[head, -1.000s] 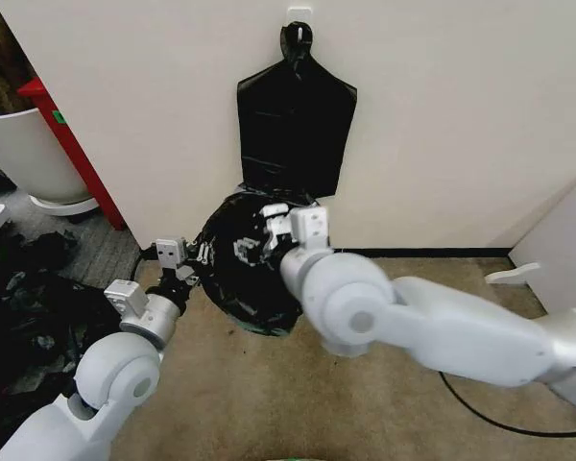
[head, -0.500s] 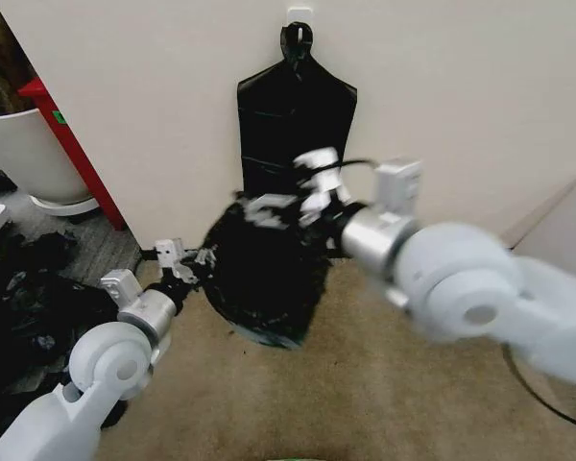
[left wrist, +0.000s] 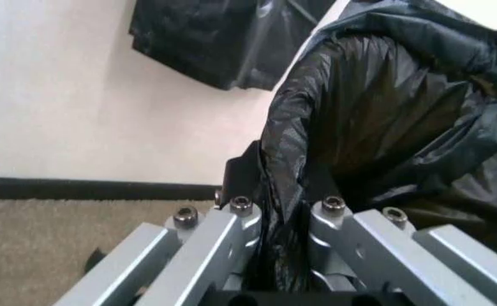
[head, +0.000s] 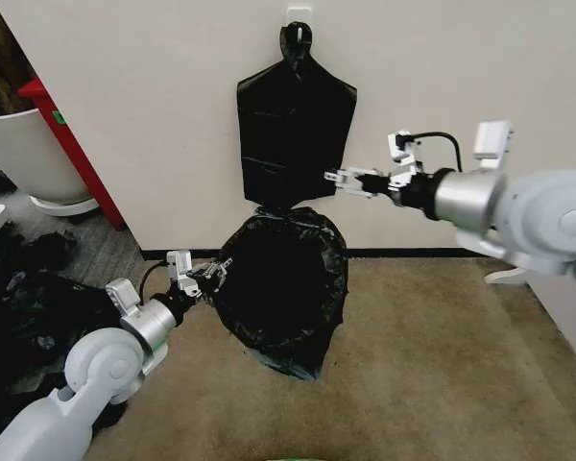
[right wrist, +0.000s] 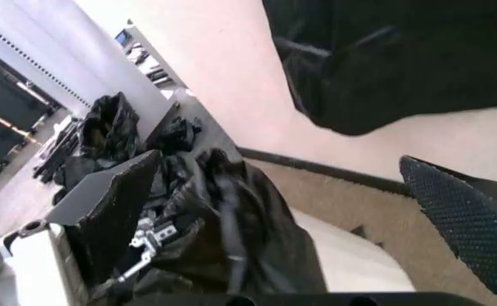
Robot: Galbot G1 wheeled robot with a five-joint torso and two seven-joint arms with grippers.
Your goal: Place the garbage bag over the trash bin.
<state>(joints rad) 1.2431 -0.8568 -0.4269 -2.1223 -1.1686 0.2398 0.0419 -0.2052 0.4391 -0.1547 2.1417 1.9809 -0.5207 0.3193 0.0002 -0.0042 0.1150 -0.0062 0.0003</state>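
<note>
Pinching the bag (head: 283,283) edge with my left gripper (head: 207,274) keeps its mouth spread over the bin on the carpet by the wall, while my right gripper (head: 350,180) hangs above, fingers wide, empty

No text, label, brand, number or sign can be read on anything in these views.
</note>
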